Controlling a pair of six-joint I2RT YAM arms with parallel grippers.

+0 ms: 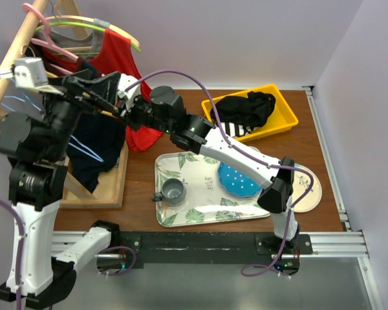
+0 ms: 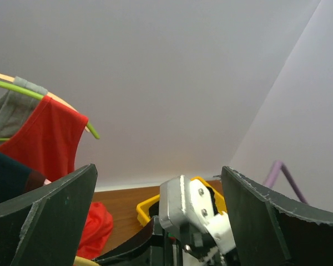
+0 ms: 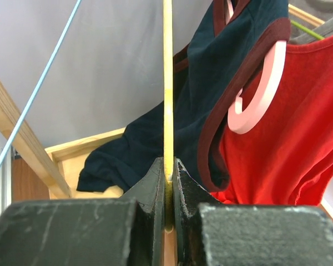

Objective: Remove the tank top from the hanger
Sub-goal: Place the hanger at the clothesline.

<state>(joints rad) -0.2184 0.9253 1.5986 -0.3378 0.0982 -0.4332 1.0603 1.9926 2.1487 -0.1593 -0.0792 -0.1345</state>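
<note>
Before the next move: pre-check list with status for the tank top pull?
1. Grip: right gripper shut on the yellow hanger: ok.
2. Free hand: left gripper open, holding nothing: ok.
3. Release: navy tank top off the yellow hanger: cannot tell, its shoulders run out of view.
4. Clearance: navy tank top apart from the red tank top: not ok, they overlap.
5. Aim: left gripper lined up on navy fabric: not ok, it faces the wall.

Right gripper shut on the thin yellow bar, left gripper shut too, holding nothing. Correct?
Not quite. The left gripper is open, not shut: the left wrist view shows its fingers spread wide, holding nothing. The rest stands: the right gripper is shut on the thin yellow bar.
</note>
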